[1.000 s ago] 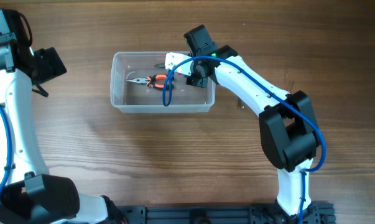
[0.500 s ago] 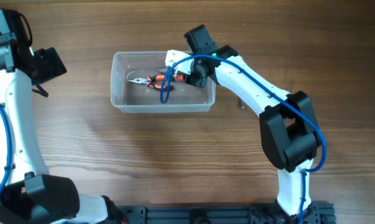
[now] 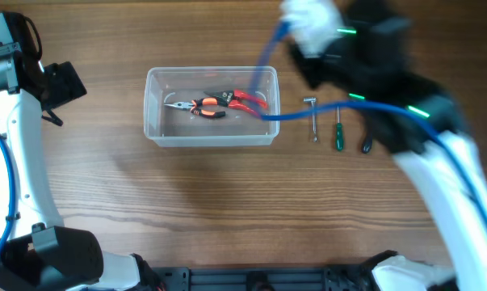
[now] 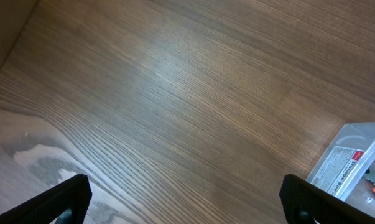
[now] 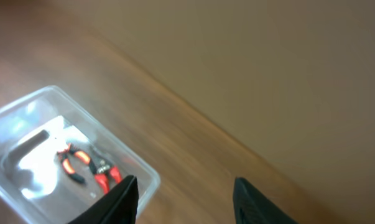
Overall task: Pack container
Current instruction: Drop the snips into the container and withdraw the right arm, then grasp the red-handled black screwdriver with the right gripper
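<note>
Sitting left of centre on the wooden table [image 3: 227,202]: the container [image 3: 158,133]; orange-black pliers [image 3: 196,106] and red-handled pliers [image 3: 245,99] lie inside it, close together; right gripper [image 5: 185,183] jaws parted, nothing between them, container low-left in its view; right arm blurred overhead; left gripper [image 4: 184,183] spread wide, empty, over bare wood, container corner at its right; small wrench [image 3: 312,117] and green screwdriver [image 3: 337,129] lie right of the container.
</note>
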Controlling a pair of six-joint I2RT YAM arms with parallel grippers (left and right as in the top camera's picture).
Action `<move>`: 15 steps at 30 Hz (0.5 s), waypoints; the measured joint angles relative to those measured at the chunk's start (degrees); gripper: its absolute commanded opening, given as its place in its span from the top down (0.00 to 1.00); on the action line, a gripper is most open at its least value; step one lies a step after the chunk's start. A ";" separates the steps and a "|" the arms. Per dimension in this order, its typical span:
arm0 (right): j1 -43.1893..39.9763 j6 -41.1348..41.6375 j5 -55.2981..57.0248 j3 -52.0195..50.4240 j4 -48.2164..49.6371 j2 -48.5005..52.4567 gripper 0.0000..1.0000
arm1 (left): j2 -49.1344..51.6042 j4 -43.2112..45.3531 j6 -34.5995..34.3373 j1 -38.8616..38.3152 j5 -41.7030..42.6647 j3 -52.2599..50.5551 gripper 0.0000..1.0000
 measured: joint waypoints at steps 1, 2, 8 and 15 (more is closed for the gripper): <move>-2.58 3.37 0.46 0.24 -2.99 -1.66 0.58 | 0.00 0.00 0.00 0.00 -0.02 0.00 0.00; -5.09 6.82 0.74 0.35 -6.19 -2.56 0.59 | 0.00 0.00 0.00 0.00 -0.02 0.00 0.00; -17.49 26.80 1.05 -2.60 -21.22 2.38 0.57 | 0.00 0.00 0.00 0.00 -0.02 0.00 0.00; -21.73 34.51 -3.30 -12.61 -20.39 15.67 0.53 | 0.00 0.02 0.00 0.00 -0.02 0.00 0.00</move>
